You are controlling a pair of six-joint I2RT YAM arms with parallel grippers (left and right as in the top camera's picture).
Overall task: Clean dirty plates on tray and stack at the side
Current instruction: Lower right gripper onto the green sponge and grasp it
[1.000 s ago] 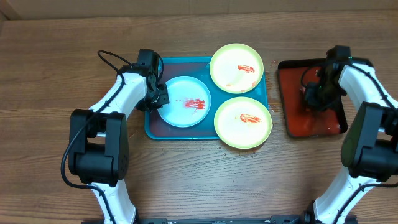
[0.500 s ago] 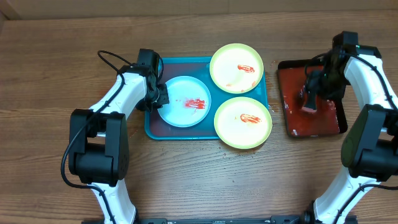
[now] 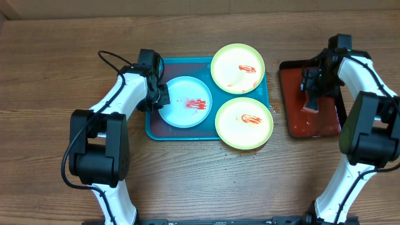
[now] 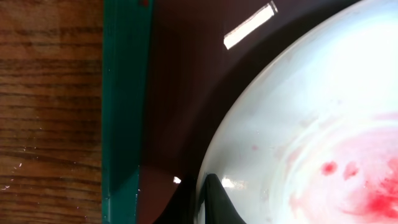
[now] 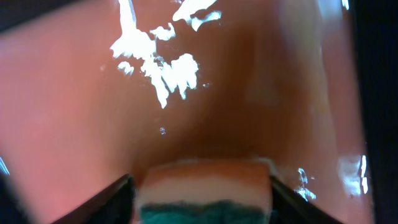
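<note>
Far left: wooden table [image 3: 62, 37], with the left arm reaching in toward 3 o'clock. At the 9 o'clock side of the teal tray [image 3: 153, 128]: left gripper [image 3: 161, 99], closed tight on the 9 o'clock rim of the blue-white plate [image 3: 184, 102]. Seen from the left wrist, one dark fingertip [image 4: 214, 202] lying over that rim, above the tray's dark floor. Flat in the tray's left half, that plate, smeared with red sauce [image 3: 197, 104] right of its middle.

In the tray's right half: upper yellow-green plate [image 3: 237, 69], overhanging the rim at 12 o'clock, and lower yellow-green plate [image 3: 244, 123], overhanging at 6 o'clock. Just beside each other, both lying flat, each marked with a red streak.

Further toward 3 o'clock, apart from the teal tray: dark-red tray [image 3: 319, 125] with a black rim. Above its middle: right gripper [image 3: 311, 94], pointing down. Between its fingers [image 5: 118, 193], spread wide: a sponge [image 3: 310, 105], green on top and pale beneath, pinched at both sides against the wet, glossy red floor.
</note>
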